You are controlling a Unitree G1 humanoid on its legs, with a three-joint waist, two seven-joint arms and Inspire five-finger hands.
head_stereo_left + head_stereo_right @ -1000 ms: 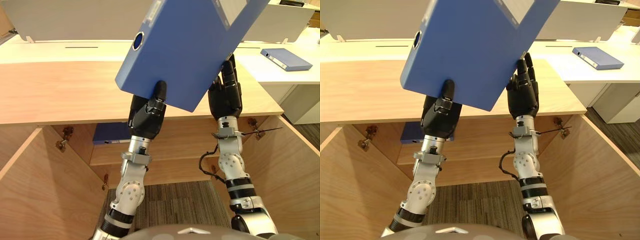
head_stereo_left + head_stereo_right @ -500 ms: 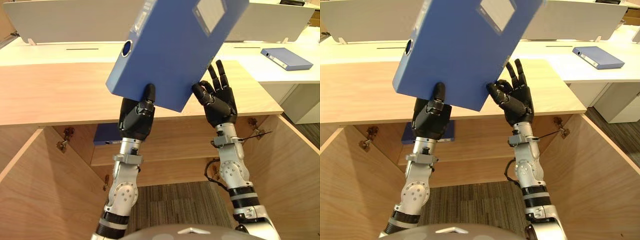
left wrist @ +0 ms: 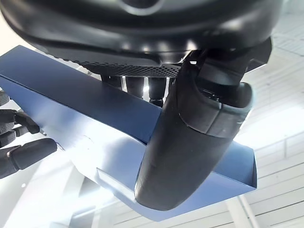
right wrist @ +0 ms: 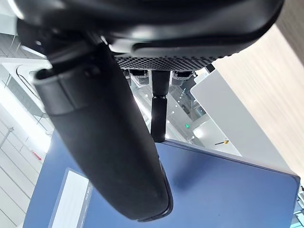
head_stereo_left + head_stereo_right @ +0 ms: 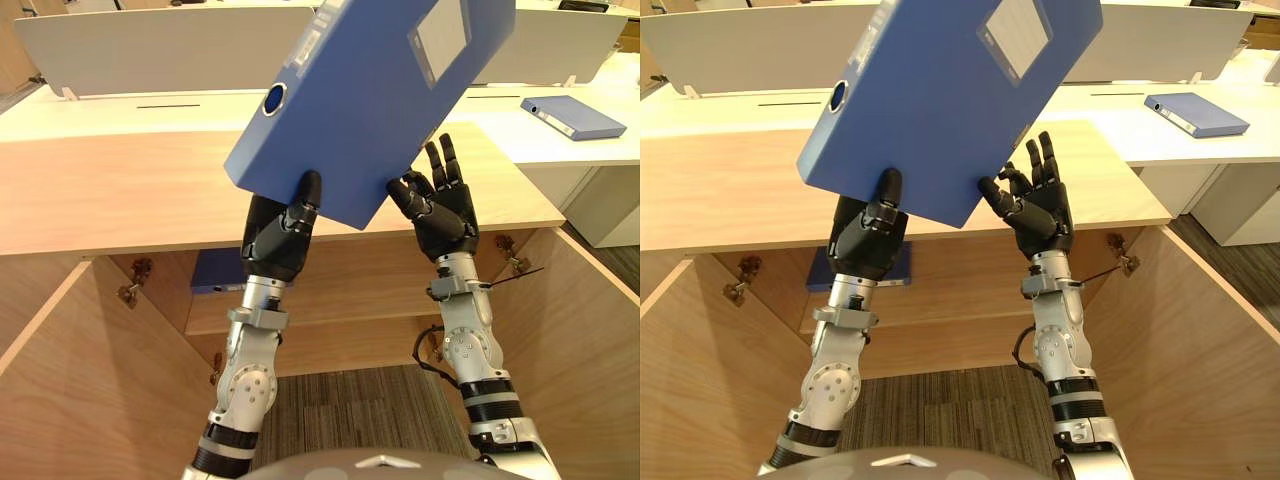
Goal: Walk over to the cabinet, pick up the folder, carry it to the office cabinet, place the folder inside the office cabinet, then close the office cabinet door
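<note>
Left eye view: left hand (image 5: 285,232) holds folder (image 5: 365,105) slanting up-right, spine leftward.

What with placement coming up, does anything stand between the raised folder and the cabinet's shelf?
Yes: the cabinet's top panel lies below the folder, held by the left hand. Both doors stand open; another folder occupies the shelf's left end.

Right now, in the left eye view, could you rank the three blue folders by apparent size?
Largest: held folder, nearest the camera.
Then the desk folder.
Smallest: cabinet folder, though partly hidden behind the left hand, so those two are unsure.
</note>
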